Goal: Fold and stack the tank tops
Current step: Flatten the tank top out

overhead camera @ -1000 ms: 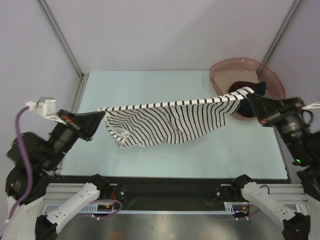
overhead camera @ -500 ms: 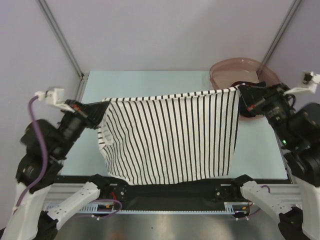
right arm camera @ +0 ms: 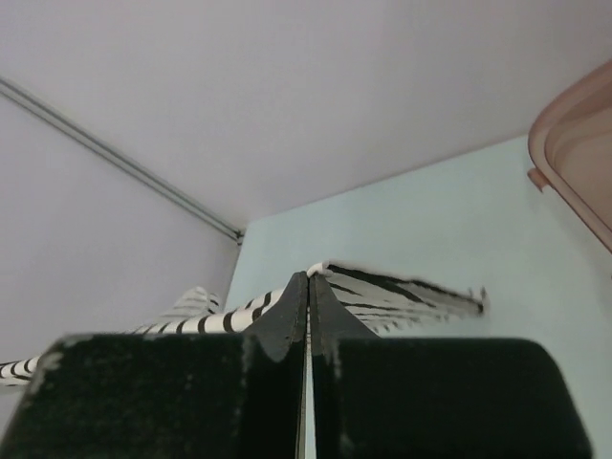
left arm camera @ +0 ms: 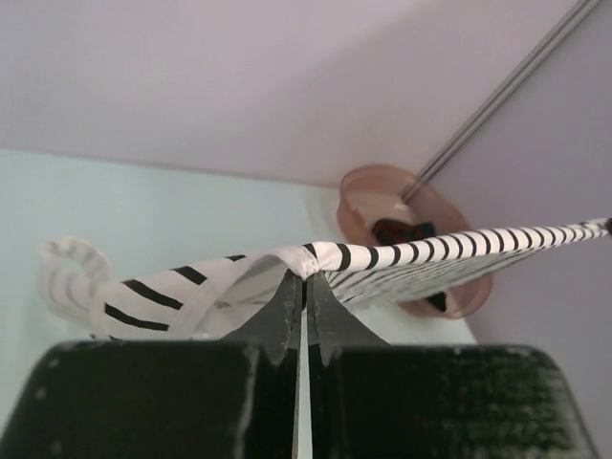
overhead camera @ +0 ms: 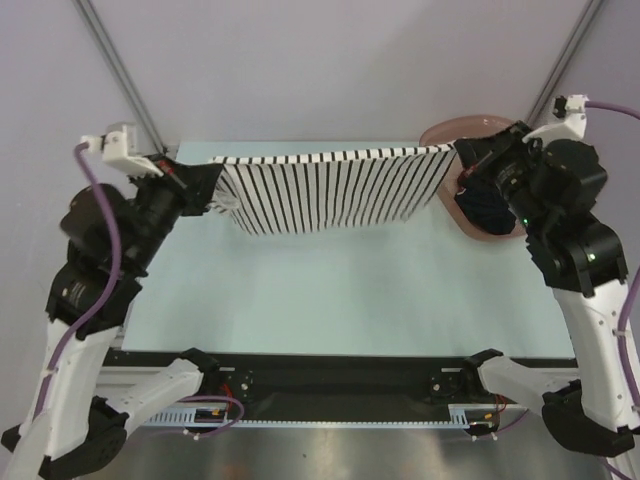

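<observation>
Aloft, two jaws stretch one striped top (overhead camera: 330,185).

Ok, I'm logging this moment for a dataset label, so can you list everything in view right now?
striped tank top: one, white with thin black stripes, stretched between both grippers along the far side of the table
dark tank top: one, dark with red parts, bunched inside the basin
basin: one, translucent pink, round, at the table's far right corner
table: one, pale mint top
frame poles: two, grey metal, rising from the far corners
left gripper: one, black, shut on the striped tank top's left end
right gripper: one, black, shut on its right end, beside the basin
</observation>
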`<action>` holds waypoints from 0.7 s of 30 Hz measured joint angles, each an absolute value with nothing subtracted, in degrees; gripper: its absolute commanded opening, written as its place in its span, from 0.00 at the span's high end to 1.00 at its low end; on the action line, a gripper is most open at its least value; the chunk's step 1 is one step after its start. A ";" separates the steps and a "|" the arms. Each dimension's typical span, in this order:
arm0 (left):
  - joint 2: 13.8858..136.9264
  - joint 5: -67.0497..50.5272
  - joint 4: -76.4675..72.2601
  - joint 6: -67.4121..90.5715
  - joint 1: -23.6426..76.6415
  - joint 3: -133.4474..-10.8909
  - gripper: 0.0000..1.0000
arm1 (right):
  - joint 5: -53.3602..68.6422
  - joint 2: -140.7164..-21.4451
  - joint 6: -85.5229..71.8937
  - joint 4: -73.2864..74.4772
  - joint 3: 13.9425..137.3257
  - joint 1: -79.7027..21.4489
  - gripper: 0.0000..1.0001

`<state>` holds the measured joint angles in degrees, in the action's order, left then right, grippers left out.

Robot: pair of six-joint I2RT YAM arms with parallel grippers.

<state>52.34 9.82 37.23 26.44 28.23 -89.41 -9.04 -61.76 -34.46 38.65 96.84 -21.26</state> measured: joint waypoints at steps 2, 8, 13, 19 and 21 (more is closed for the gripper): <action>50.41 9.28 36.47 26.41 28.21 -89.89 1.00 | -7.88 -59.42 -34.50 38.41 97.10 -21.15 1.00; 42.52 6.70 36.47 26.48 28.21 -86.56 1.00 | -1.26 -49.80 -34.96 37.85 95.68 -21.28 1.00; 41.47 5.10 37.85 26.68 28.25 -85.65 1.00 | 2.20 -46.02 -35.42 38.41 96.44 -21.30 1.00; 42.39 5.96 38.09 28.08 28.23 -83.92 1.00 | 2.24 -47.37 -36.53 39.66 93.41 -21.23 1.00; 42.76 6.42 37.08 28.88 28.21 -80.36 1.00 | 1.19 -48.51 -36.77 40.03 90.65 -21.19 1.00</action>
